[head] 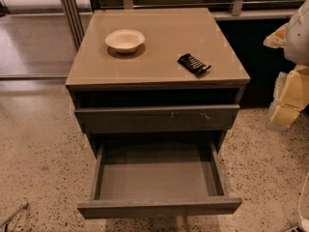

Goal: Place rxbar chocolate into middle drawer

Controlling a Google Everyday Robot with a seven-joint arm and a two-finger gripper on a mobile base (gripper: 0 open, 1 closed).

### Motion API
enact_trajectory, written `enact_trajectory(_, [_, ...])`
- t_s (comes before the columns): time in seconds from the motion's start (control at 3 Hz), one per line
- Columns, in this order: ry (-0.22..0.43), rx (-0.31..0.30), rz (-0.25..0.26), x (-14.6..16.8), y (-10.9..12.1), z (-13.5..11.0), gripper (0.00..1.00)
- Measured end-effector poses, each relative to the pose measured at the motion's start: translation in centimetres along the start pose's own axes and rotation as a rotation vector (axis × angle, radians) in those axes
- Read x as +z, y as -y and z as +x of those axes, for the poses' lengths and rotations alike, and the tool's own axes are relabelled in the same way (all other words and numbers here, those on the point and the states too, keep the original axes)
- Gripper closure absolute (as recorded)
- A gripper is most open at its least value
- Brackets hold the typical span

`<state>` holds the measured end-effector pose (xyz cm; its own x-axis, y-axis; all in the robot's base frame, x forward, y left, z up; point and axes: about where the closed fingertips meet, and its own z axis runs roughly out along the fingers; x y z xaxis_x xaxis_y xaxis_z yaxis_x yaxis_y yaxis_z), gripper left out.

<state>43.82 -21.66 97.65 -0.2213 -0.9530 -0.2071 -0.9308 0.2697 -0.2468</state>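
Closest to me, the middle drawer (159,208) stands pulled well out of the grey cabinet (227,76), its plain flat front facing me and its grey inner box lying open to view. Speckled stone floor (38,168) spreads to either side of it. Just above, the scratched drawer front (157,118) sits only a little proud of the cabinet body, with a dark gap over it under the top.

On the tan cabinet top (164,28), the rxbar chocolate (194,64) lies flat near the front right corner, turned at a slant, its black wrapper showing pale lettering. It is up on the top, not in the drawer. Farther back and to the left sits a white bowl (125,40), upright, well apart from the bar.

At the right edge, off the side of the cabinet and well above the height of its top, hangs the gripper (288,100), a pale yellowish shape below a white part of the arm. It touches nothing that I can see and is well apart from the bar; whether it is parted or closed I cannot tell.

Beyond the cabinet run metal rails (183,5) and a dark wall.
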Motion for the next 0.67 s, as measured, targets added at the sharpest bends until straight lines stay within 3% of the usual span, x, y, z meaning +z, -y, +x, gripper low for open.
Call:
enact_trajectory(0.33, [0.006, 0.000, 0.012, 0.5, 0.7, -0.1, 0.00])
enact_trajectory(0.67, [0.061, 0.016, 0.040, 2.4, 3.8, -0.5, 0.00])
